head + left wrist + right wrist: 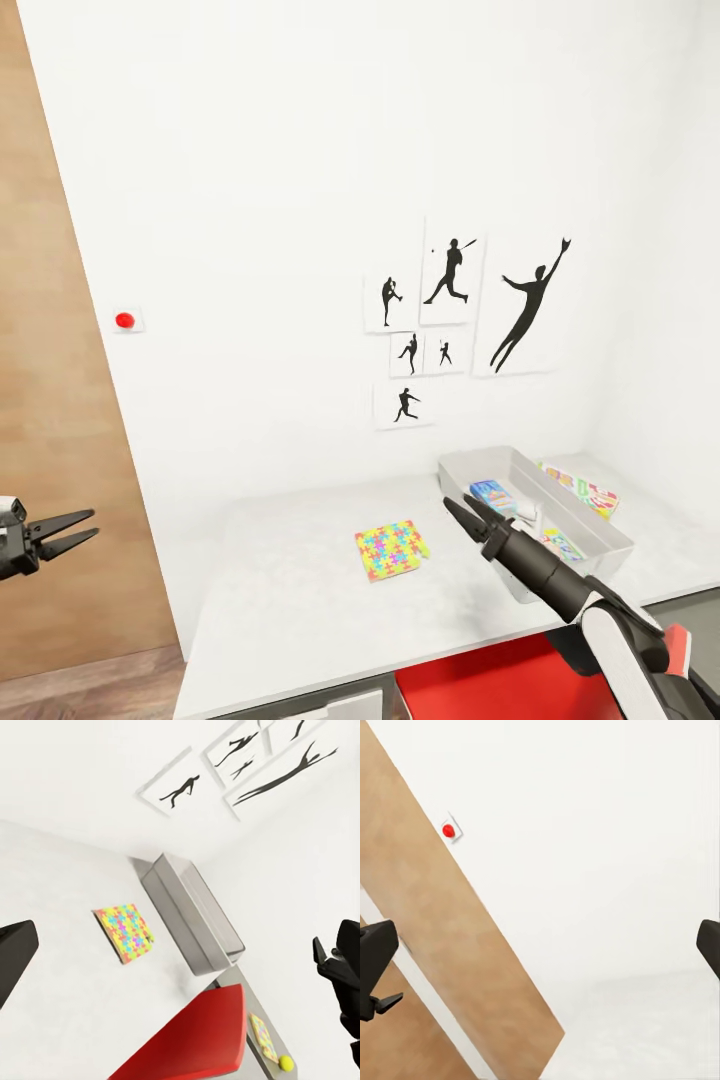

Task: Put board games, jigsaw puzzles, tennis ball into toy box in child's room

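Note:
The grey toy box stands on the light grey table at the right, by the wall. A blue board game and another colourful flat box lie inside it. A green-red-yellow board game lies on the table behind the box. One jigsaw puzzle lies flat left of the box. My right gripper hovers open between puzzle and box. My left gripper is open at the far left, off the table. The tennis ball and a second colourful square rest on the lower dark section.
Black baseball silhouettes hang on the white wall above the table. A red chair seat sits under the table's front edge. A wooden door and a red wall button are at the left.

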{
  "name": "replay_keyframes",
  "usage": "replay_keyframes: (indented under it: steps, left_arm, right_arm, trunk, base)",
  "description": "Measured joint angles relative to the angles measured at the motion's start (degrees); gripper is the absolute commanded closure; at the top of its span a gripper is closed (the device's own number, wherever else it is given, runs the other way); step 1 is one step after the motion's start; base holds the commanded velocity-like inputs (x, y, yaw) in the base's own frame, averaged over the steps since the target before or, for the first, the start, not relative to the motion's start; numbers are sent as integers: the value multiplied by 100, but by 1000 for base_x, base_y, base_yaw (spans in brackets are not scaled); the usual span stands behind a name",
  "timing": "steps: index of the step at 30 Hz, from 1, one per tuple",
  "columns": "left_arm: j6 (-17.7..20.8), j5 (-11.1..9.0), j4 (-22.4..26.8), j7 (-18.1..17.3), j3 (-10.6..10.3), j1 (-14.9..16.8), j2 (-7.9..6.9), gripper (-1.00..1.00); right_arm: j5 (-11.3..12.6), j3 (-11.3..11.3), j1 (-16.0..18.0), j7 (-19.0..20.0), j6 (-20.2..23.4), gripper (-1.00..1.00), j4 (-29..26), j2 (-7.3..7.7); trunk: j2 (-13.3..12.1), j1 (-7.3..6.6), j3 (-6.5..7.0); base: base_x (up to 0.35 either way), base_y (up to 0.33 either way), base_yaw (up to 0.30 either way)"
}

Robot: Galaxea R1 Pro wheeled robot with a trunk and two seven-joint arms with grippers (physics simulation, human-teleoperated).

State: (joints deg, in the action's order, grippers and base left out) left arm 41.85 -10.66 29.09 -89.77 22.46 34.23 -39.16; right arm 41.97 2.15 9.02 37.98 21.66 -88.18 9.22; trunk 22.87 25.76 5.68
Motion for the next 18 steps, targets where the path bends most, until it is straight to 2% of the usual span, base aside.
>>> replay_keyframes:
  steps: [6,18]
  left_arm:
    - [0,3,7,0,-6,4,100,-100]
    - [0,3,10,0,-8,6,126,-100]
  right_arm:
    - [-10,27,-169,-194,-183,-100,49,-125]
    - [-9,32,-157,-580,-194,-100,63,-168]
  trunk:
    - [0,0,0]
    - [0,0,0]
  base:
    - [0,0,0]
    - [0,0,0]
